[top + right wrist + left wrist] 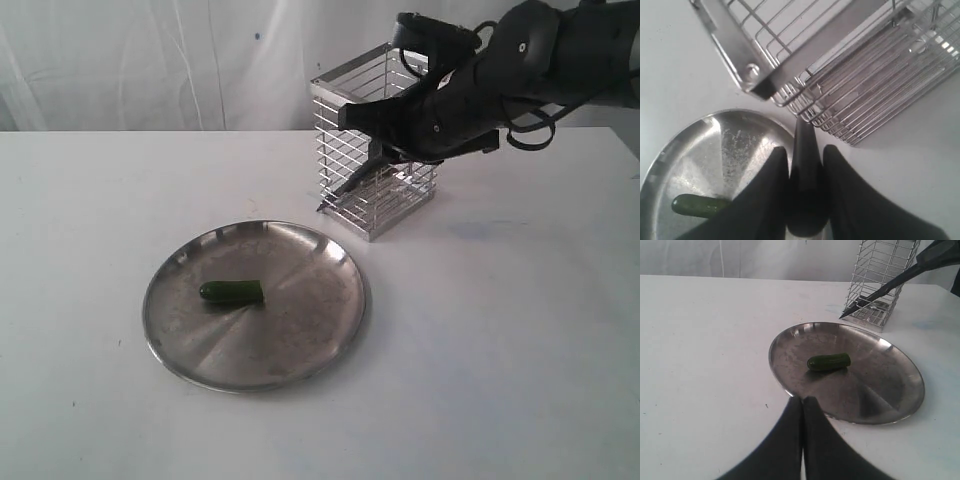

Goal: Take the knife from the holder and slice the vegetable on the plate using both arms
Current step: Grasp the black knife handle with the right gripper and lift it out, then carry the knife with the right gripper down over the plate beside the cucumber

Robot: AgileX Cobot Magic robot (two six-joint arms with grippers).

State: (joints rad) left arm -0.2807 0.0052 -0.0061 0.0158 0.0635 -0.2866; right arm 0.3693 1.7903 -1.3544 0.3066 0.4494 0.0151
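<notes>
**Knife still in holder, gripped by right arm**

Right gripper [801, 200]: fingers [766, 200] closed on the knife [350, 185] handle, one on each side, seen plainly in the right wrist view. Blade slants down and away from the gripper, tip poking out low through the holder's wires and just above the worktop. Whether the tip touches the wire cannot be told. Knife is still in the holder, not clear of it.

Left gripper [802, 412]: fingers [785, 440] pressed together, no gap, nothing held. It hangs over the white worktop [90, 200] just short of the plate's near rim. Not seen in the exterior view.

Holder stands upright toward the far edge of the worktop, right of centre. Right arm [520, 60] reaches in from the far right corner, above and in front of the holder.

Plate [320, 350] lies flat near mid-worktop, closer to the near edge than the holder, close to it but apart. Vegetable [231, 292] lies on its side on the plate, left of plate centre, untouched by either gripper.
</notes>
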